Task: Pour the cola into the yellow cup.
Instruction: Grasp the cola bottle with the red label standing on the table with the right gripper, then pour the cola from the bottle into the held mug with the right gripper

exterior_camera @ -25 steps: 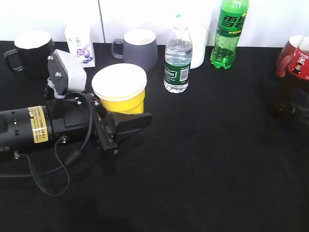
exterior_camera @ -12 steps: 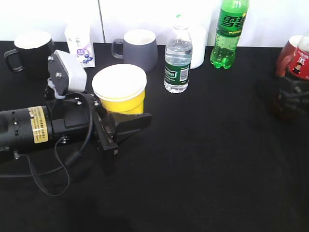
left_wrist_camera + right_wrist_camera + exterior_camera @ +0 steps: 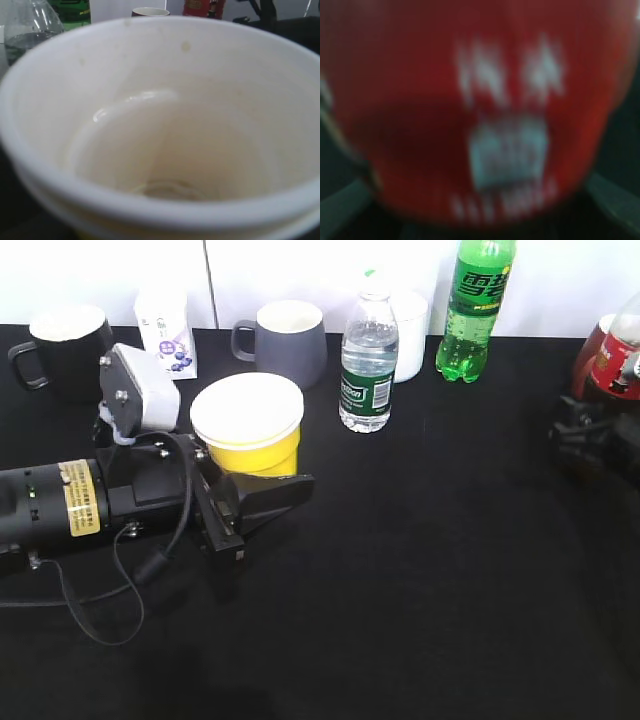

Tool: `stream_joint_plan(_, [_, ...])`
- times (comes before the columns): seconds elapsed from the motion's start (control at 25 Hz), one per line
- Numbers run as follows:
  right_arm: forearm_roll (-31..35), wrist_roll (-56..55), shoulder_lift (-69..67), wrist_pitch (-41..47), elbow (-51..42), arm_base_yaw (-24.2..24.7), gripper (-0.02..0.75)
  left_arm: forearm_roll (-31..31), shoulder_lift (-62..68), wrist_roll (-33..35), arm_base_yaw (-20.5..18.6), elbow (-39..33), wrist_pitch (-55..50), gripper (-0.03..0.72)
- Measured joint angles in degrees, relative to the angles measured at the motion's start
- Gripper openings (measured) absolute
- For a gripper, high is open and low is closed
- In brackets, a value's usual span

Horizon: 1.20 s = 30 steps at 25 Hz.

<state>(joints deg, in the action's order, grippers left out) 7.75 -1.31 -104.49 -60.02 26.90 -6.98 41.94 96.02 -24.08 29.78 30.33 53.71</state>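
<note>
Exterior view: the left gripper [image 3: 262, 502] is held well above the black table [image 3: 420, 590], its dark fingers [image 3: 275, 492] set against the lower wall of the yellow cup [image 3: 249, 426]. The cup stands upright directly ahead of the claw; whether the jaws actually press on it cannot be told. Left wrist view: the cup's white inside [image 3: 165, 145] fills the frame and looks empty but for a faint ring at the bottom.

Beyond the claw, further back on the table, stand a grey mug [image 3: 285, 342], a small clear water bottle [image 3: 367, 363] with a green label, and a tall green soda bottle [image 3: 477, 308]. Behind the left arm stand a black mug [image 3: 66, 348] and a small white carton [image 3: 164, 332].

Far across the table from the left claw, at the right edge, the cola [image 3: 612, 352] is seen tilted, with the right gripper [image 3: 590, 435] just below its red label. Right wrist view: the red label [image 3: 485, 115] fills the frame, blurred, with grey finger tips at both lower corners; the grip state cannot be told.
</note>
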Motion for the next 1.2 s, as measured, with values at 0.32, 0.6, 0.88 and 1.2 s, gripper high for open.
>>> stream_joint_plan(0.32, [0.0, 0.2, 0.0, 0.0, 0.0, 0.0, 0.375, 0.0, 0.0, 0.0, 0.0, 0.0, 0.0, 0.44])
stream_joint_plan(0.6, [-4.9, 0.2, 0.7, 0.4, -0.4, 0.0, 0.375, 0.4, 0.0, 0.0, 0.0, 0.0, 0.0, 0.44])
stream_joint_plan(0.88, [-19.7, -0.6, 14.8, 4.9, -3.6, 0.1, 0.375, 2.6, 0.0, -1.6, 1.8, 3.5, 1.2, 0.44])
stream_joint_plan(1.2, [-27.8, 2.6, 25.2, 11.0, -3.6, 0.1, 0.375, 2.2, 8.1, -1.7, 12.6, 16.1, -4.1, 0.44])
